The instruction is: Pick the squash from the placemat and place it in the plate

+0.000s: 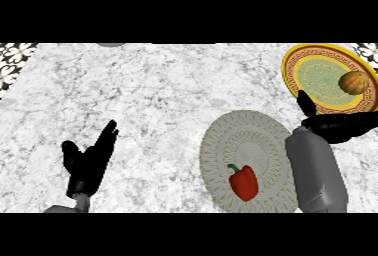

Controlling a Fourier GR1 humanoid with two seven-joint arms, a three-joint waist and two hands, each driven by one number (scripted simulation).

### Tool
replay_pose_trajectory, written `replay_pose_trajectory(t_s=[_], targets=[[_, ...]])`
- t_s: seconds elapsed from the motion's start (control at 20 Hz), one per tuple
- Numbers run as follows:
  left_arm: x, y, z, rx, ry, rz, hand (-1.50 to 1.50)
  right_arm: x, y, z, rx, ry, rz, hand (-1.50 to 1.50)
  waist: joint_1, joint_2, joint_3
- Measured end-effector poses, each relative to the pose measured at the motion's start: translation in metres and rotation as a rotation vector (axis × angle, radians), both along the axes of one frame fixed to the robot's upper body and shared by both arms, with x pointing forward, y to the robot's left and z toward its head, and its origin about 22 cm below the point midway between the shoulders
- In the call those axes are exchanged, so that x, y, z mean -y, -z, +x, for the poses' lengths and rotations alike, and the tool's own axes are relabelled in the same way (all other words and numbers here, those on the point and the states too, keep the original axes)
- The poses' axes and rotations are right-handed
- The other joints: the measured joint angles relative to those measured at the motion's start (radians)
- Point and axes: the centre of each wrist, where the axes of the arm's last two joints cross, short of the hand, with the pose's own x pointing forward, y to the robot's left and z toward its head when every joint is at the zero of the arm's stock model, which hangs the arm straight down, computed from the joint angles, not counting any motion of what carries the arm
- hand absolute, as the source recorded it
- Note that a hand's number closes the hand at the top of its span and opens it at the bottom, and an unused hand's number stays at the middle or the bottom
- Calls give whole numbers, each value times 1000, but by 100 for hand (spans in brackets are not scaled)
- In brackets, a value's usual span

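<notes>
You see the squash at the upper right of the frame, sitting on the yellow-rimmed plate, toward the plate's right side. No robot hand touches it. The right robot hand sits just below that plate, at right centre, fingers stretched out toward the right edge, thumb up against the plate's lower rim; open, holding nothing. Its grey forearm runs down to the lower edge and covers the right rim of the round pale placemat. A red bell pepper lies on the lower part of that mat. The left robot hand shows at lower left, fingers straight and pointing up, open, holding nothing. The table is grey-white marble.
</notes>
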Motion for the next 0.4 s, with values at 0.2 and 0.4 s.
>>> replay_pose_trajectory(t_s=[0.2, 0.4], targets=[[0, -1, -1, 8, 6, 4, 0, -9, 9, 0, -32, -17, 20, -150, 4, 0, -1], [-1, -3, 0, -6, 11, 6, 0, -17, 12, 2, -45, -27, 44, -150, 7, 1, -2]])
